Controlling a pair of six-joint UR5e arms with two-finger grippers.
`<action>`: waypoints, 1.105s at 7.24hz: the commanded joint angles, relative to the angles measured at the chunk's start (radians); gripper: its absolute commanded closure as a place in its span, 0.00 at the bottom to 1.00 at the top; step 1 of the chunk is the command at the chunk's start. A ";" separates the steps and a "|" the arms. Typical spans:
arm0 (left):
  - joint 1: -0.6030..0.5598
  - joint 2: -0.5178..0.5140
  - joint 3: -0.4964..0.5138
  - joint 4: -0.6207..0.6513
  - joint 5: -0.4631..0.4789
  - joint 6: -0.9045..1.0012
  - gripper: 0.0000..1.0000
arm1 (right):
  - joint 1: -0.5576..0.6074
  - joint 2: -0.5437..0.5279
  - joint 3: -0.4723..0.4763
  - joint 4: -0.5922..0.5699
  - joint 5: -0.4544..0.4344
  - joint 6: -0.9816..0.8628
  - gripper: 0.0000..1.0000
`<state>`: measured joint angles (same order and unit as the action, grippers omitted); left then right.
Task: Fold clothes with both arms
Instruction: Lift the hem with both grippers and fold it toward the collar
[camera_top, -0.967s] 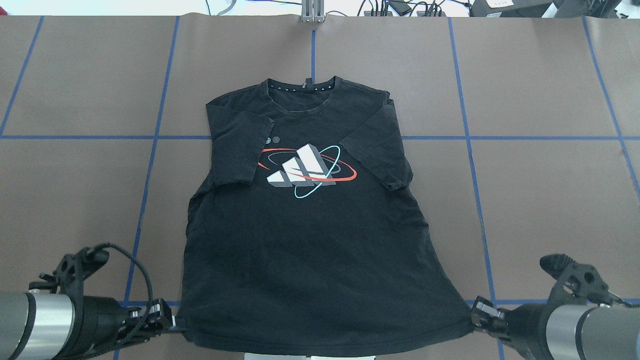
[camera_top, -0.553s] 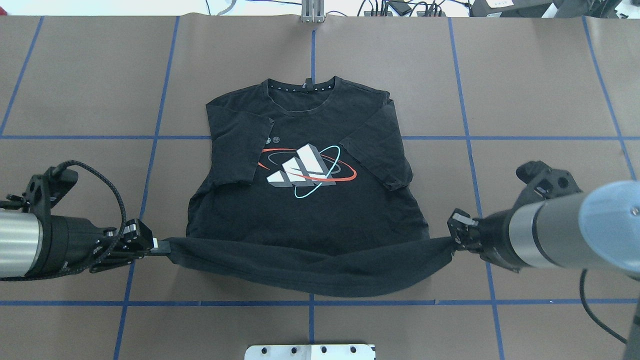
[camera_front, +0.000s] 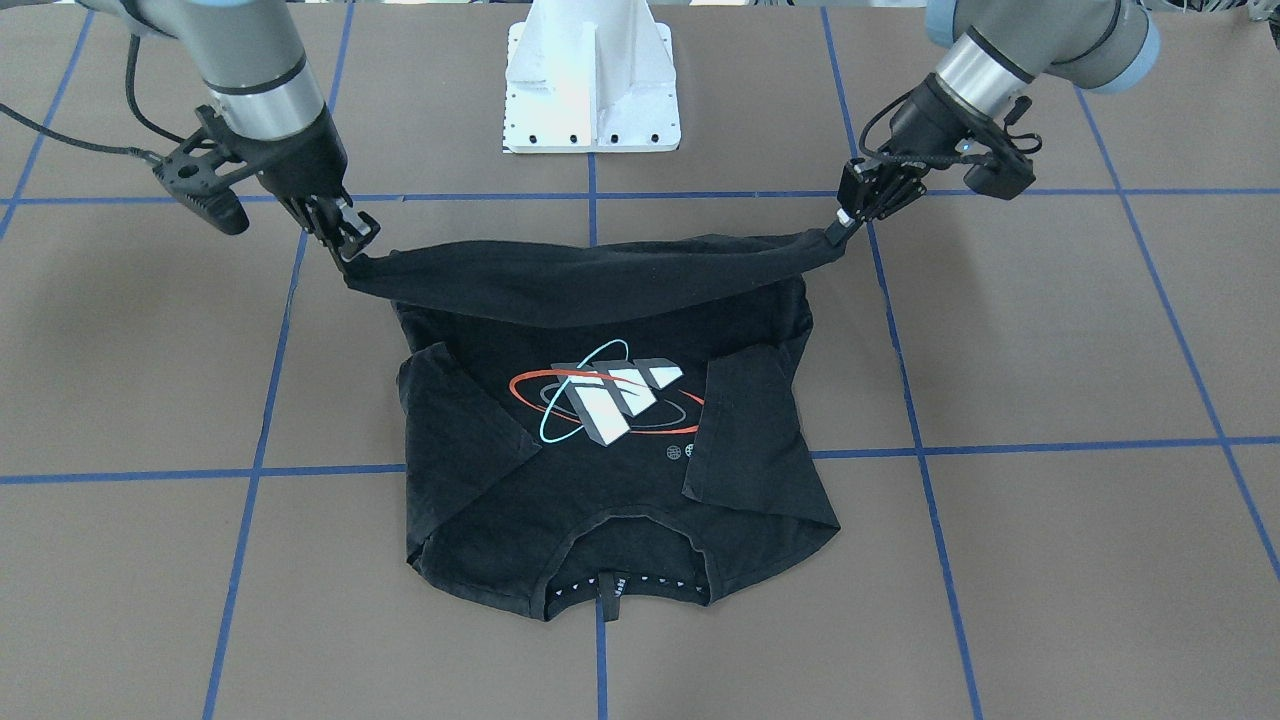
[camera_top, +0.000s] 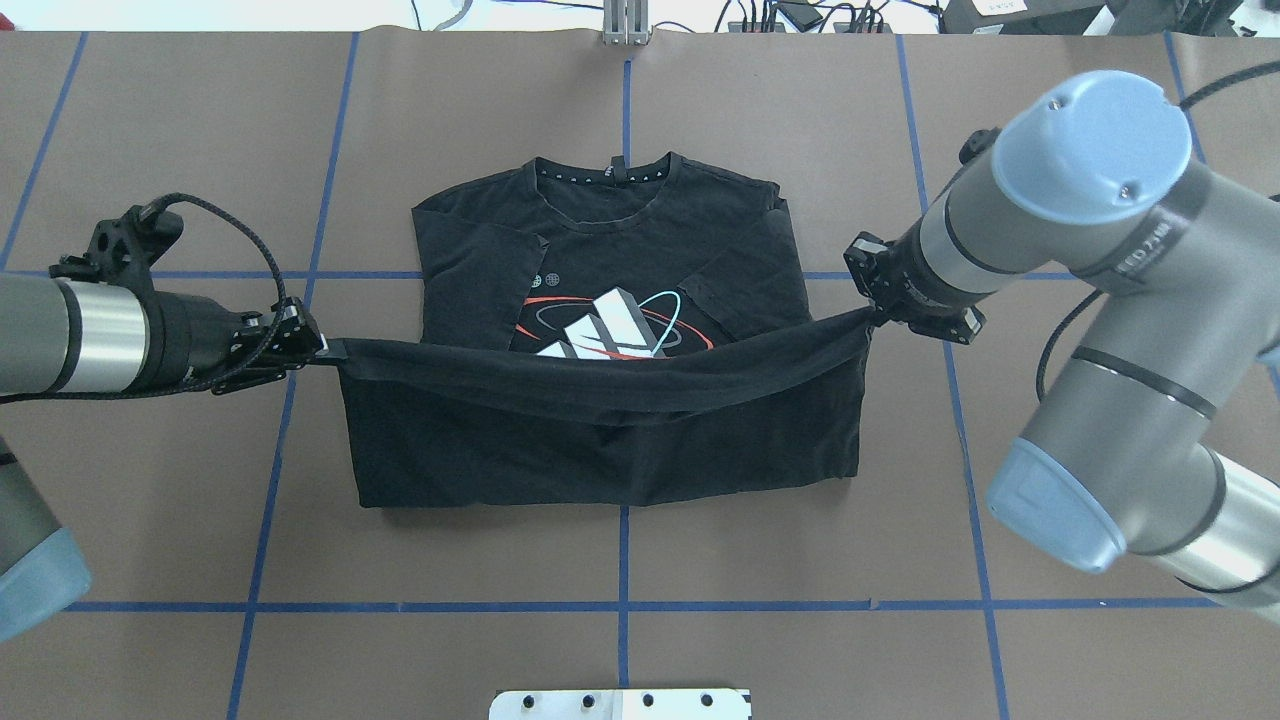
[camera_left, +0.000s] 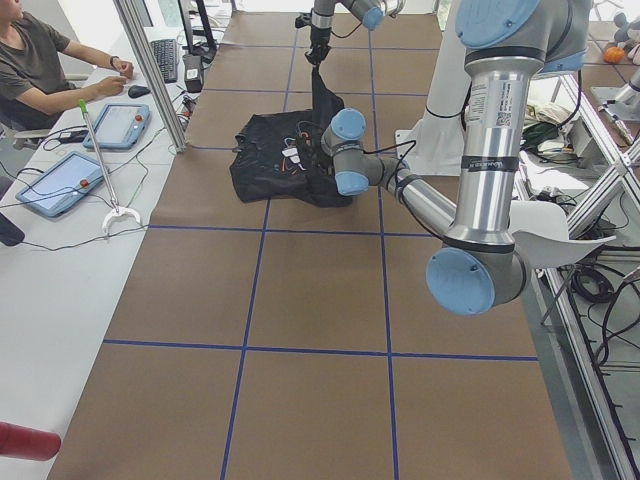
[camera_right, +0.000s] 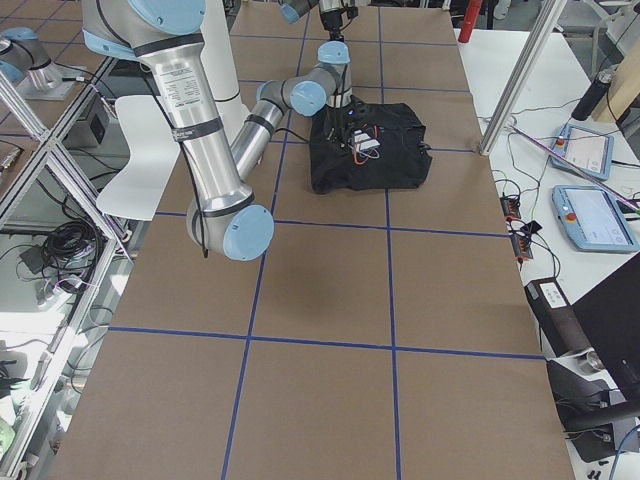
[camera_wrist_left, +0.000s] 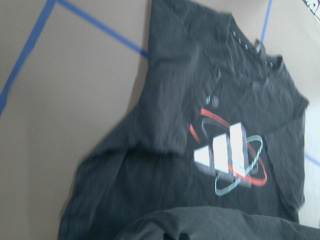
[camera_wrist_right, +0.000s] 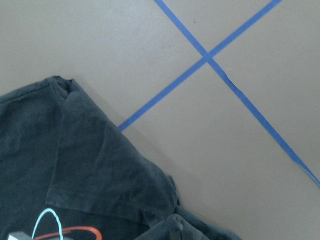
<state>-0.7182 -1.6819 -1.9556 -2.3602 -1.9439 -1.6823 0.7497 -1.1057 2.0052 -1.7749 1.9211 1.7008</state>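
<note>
Now that both arms have carried the hem (camera_top: 600, 385) from the robot-side edge of the T-shirt (camera_top: 600, 450) up to the print (camera_top: 615, 325), the bottom-to-collar fold looks about half done. Nearest the robot, short of the print, a new crease (camera_top: 600, 502) lies on the table (camera_top: 150, 500). Left end effector (camera_top: 325, 350) and right end effector (camera_top: 872, 315) flank the print, each pinched tight on a hem corner; the hem sags between them over the print's lower edge. Beyond the print, the collar (camera_top: 605, 185) lies flat, uncovered.
</note>
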 joint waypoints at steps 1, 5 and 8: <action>-0.052 -0.154 0.215 -0.010 0.006 0.024 1.00 | 0.078 0.101 -0.193 0.003 0.001 -0.116 1.00; -0.087 -0.226 0.357 -0.017 0.069 0.095 1.00 | 0.094 0.224 -0.581 0.335 -0.010 -0.112 1.00; -0.096 -0.295 0.558 -0.126 0.114 0.095 1.00 | 0.108 0.299 -0.724 0.364 -0.034 -0.119 1.00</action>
<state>-0.8131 -1.9611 -1.4659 -2.4380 -1.8424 -1.5879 0.8556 -0.8384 1.3426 -1.4260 1.9044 1.5839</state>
